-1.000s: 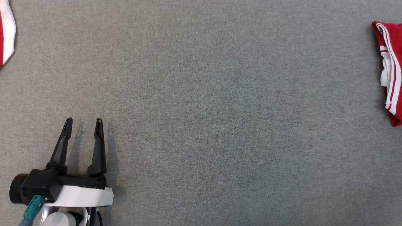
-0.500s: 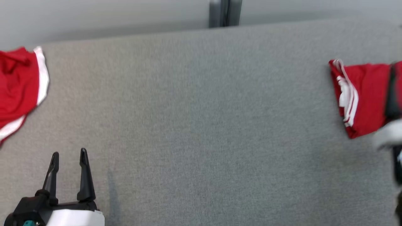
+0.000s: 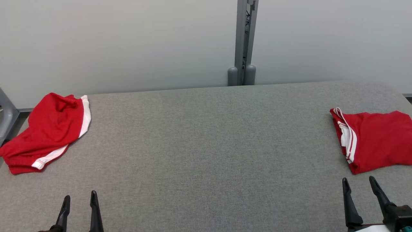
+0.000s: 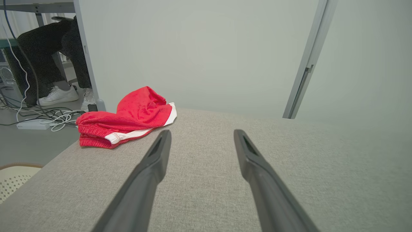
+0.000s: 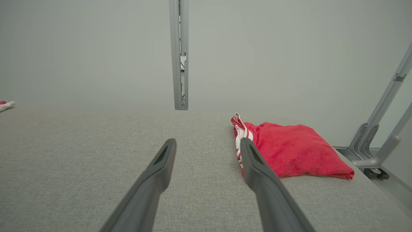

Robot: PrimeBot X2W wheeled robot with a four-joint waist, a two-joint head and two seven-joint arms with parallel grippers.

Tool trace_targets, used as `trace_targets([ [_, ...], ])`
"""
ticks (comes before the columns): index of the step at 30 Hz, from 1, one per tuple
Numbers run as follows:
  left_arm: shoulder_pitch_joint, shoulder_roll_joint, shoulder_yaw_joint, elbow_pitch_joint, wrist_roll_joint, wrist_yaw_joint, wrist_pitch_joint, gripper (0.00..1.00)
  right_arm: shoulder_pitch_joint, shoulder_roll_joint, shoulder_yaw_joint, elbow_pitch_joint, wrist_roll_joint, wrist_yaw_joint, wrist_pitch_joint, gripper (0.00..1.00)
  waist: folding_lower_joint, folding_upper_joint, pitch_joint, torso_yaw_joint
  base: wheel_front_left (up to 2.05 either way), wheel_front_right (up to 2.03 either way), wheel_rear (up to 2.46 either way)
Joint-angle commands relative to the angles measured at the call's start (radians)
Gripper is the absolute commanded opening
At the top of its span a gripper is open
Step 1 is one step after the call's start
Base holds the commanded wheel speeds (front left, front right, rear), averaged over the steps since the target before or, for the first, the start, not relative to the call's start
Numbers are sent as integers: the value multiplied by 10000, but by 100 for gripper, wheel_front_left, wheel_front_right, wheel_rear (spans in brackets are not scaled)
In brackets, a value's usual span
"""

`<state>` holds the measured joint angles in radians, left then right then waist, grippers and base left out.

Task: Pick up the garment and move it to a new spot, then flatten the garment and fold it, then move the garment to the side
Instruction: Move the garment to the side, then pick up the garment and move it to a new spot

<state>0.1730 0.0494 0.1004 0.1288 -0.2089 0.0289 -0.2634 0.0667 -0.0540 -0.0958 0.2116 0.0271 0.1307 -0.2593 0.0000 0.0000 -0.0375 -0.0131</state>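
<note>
A folded red garment with white stripes (image 3: pixel 376 141) lies flat near the table's right edge, and it also appears in the right wrist view (image 5: pixel 289 151). A crumpled red garment with white trim (image 3: pixel 48 132) lies at the far left edge; in the left wrist view this crumpled garment (image 4: pixel 135 116) sits left of and beyond the fingers. My right gripper (image 3: pixel 358 179) is open just in front of the folded garment, apart from it, holding nothing (image 5: pixel 207 141). My left gripper (image 3: pixel 79 195) is open at the lower left, empty (image 4: pixel 202 132), well short of the crumpled garment.
The grey fabric table (image 3: pixel 206 145) stretches wide between the two garments. A pale wall with a grey metal post (image 3: pixel 243 42) stands behind it. Off the left end are a person's legs and white shoes (image 4: pixel 58 95), floor cables and a power strip (image 4: pixel 32 124).
The head camera has tilted up, so the wall and both garments now show. My right gripper, over the folded garment half a second ago, now stands open in front of it.
</note>
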Motion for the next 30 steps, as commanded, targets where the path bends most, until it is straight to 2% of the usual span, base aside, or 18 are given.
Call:
trace_targets([
  [1,72,34,-60,85,44,33,-14,100,136,-17,-86,-24,-58,1,-70,100,0,0,-298,308,0,0,0],
  [19,-187,31,37,537,294,-546,-14,100,373,12,265,84,708,1,-78,100,0,0,-327,72,0,0,0],
  [26,-136,31,-58,505,335,-542,-14,100,459,13,205,118,716,1,-78,100,0,0,-285,183,0,0,0],
  [30,-224,36,-101,443,360,-495,-15,100,505,15,202,82,846,1,-72,100,0,0,-276,527,0,0,0],
])
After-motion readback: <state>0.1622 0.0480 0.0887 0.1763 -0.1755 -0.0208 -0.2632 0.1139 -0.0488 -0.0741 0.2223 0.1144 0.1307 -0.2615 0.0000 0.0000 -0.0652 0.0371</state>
